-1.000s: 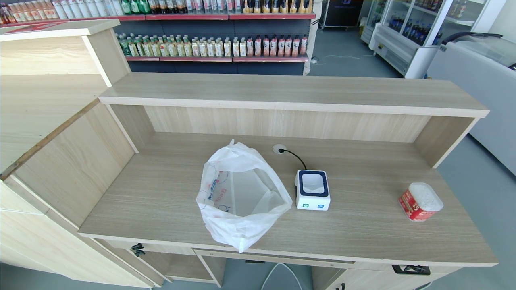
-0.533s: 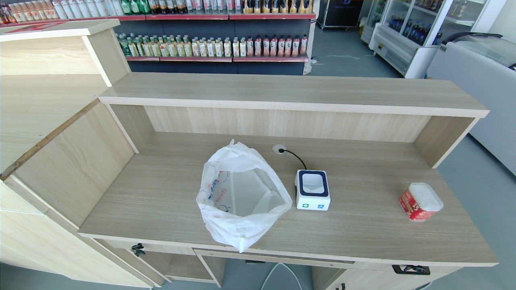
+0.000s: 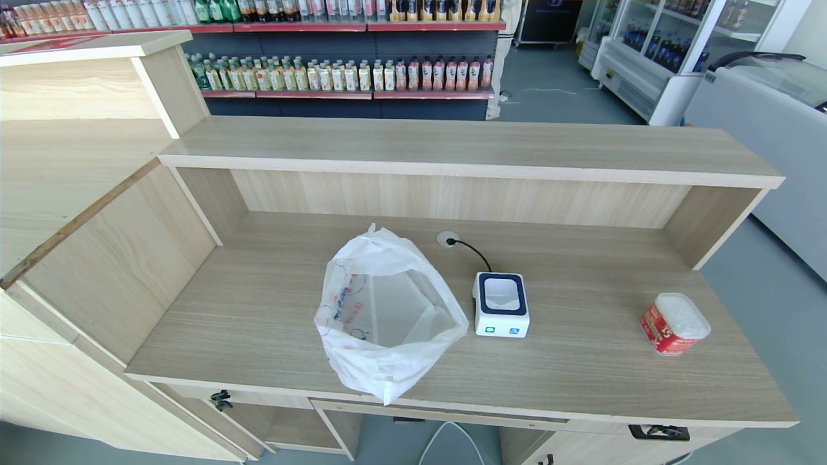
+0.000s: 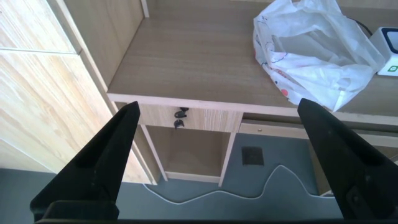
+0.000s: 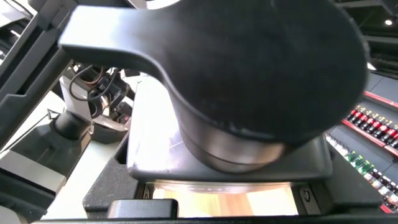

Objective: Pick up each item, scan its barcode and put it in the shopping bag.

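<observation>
A white plastic shopping bag (image 3: pixel 387 310) stands open-mouthed at the middle of the wooden counter (image 3: pixel 581 374). Just to its right sits a small white barcode scanner (image 3: pixel 501 303) with a dark-framed window facing up. A red tub with a white lid (image 3: pixel 673 323) stands upright near the counter's right end. My left gripper (image 4: pixel 217 106) hangs open, fingers (image 4: pixel 99 162) spread wide, above and in front of the counter's left front edge. From there the shopping bag (image 4: pixel 317 50) and a corner of the scanner (image 4: pixel 390 50) show on top.
A raised ledge (image 3: pixel 465 145) runs along the counter's back, with side walls at both ends. The scanner's black cable (image 3: pixel 471 253) leads to a hole behind it. A key (image 4: pixel 180 118) hangs in the drawer under the counter's left front. Drink shelves and coolers stand beyond.
</observation>
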